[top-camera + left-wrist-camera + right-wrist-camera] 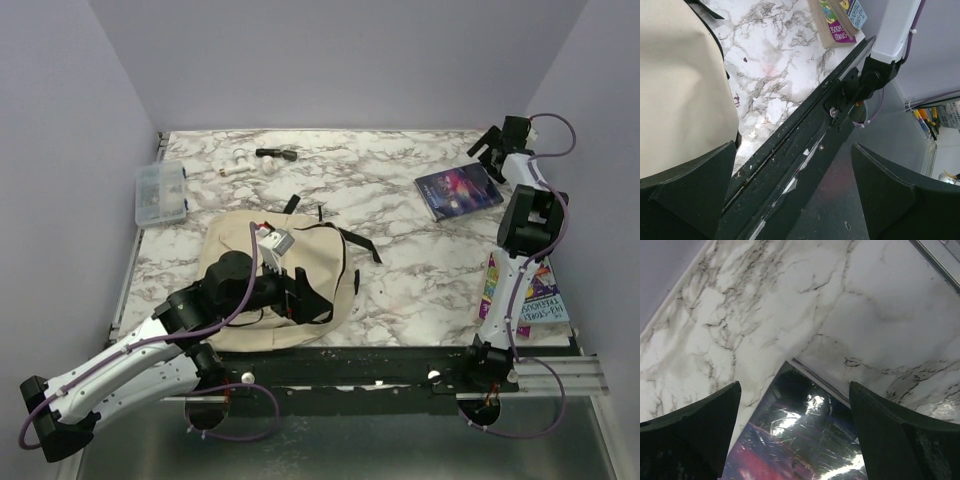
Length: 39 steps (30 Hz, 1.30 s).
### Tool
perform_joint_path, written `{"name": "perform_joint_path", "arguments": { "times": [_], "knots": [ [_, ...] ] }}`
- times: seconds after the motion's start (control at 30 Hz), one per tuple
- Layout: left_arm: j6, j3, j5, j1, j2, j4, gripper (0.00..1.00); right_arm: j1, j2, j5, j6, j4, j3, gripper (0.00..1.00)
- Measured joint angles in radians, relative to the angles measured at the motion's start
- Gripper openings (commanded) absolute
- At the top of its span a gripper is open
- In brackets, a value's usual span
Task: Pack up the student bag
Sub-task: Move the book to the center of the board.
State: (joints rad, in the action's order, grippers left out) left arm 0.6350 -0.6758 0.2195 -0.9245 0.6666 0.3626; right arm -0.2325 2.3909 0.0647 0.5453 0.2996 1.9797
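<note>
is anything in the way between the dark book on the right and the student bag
Nothing visible: only marble table shows between the dark book and the student bag. The left arm, though, lies across the bag's top.

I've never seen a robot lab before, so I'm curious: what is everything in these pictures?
student bag: one, beige with black straps, near left of table
plastic box: one, clear, left edge
dark book: one, glossy purple-blue, far right
book stack: at least two, colourful, near right edge
black stick: one, far side, too small to name
white bits: a few, beside it
table: one, white marble pattern
left pincer: one, black, open, at the bag
right pincer: one, black, open, over the dark book
</note>
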Motion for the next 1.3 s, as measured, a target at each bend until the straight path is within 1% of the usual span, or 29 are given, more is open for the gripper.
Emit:
{"name": "perform_joint_path", "arguments": {
  "times": [0.07, 0.2, 0.27, 0.33, 0.4, 0.47, 0.6, 0.73, 0.8, 0.83, 0.9, 1.0, 1.1, 1.23, 1.3],
  "knots": [
    [-0.004, -0.006, 0.000, 0.000, 0.000, 0.011, 0.98, -0.011, 0.007, -0.012, -0.017, 0.014, 0.000, 0.91],
    [-0.008, -0.024, 0.000, 0.000, 0.020, 0.036, 0.98, -0.018, 0.008, -0.050, -0.040, 0.003, -0.035, 0.87],
    [-0.010, -0.037, 0.000, 0.000, 0.036, 0.041, 0.98, -0.021, -0.007, -0.070, -0.043, -0.021, -0.067, 0.82],
    [-0.011, -0.056, 0.000, 0.000, 0.056, 0.044, 0.99, -0.025, -0.050, -0.101, -0.031, -0.057, -0.144, 0.78],
    [-0.011, -0.071, 0.000, 0.000, 0.067, 0.047, 0.99, -0.029, -0.124, -0.143, -0.001, -0.081, -0.264, 0.73],
    [-0.011, -0.097, 0.000, 0.000, 0.079, 0.050, 0.98, -0.029, -0.216, -0.193, 0.039, -0.104, -0.407, 0.72],
    [-0.010, -0.145, 0.000, 0.001, 0.110, 0.051, 0.98, -0.005, -0.421, -0.308, 0.122, -0.157, -0.716, 0.72],
    [0.007, -0.178, -0.001, 0.002, 0.158, 0.051, 0.98, 0.092, -0.655, -0.433, 0.193, -0.229, -1.016, 0.73],
    [0.024, -0.195, -0.001, 0.003, 0.201, 0.051, 0.98, 0.144, -0.751, -0.495, 0.214, -0.242, -1.105, 0.75],
    [0.034, -0.204, -0.001, 0.003, 0.225, 0.051, 0.99, 0.164, -0.786, -0.522, 0.213, -0.240, -1.125, 0.77],
    [0.050, -0.225, -0.001, 0.003, 0.267, 0.050, 0.98, 0.174, -0.826, -0.527, 0.196, -0.224, -1.121, 0.79],
    [0.087, -0.269, -0.001, 0.006, 0.345, 0.044, 0.98, 0.159, -0.831, -0.457, 0.135, -0.151, -1.025, 0.83],
    [0.130, -0.342, -0.008, 0.007, 0.428, 0.042, 0.97, 0.149, -0.826, -0.408, 0.095, -0.140, -0.944, 0.83],
    [0.170, -0.487, -0.039, 0.007, 0.577, 0.039, 0.97, 0.144, -0.739, -0.408, 0.059, -0.140, -0.834, 0.81],
    [0.177, -0.591, -0.072, 0.007, 0.681, 0.049, 0.97, 0.144, -0.673, -0.420, 0.035, -0.139, -0.794, 0.80]
  ]
}}
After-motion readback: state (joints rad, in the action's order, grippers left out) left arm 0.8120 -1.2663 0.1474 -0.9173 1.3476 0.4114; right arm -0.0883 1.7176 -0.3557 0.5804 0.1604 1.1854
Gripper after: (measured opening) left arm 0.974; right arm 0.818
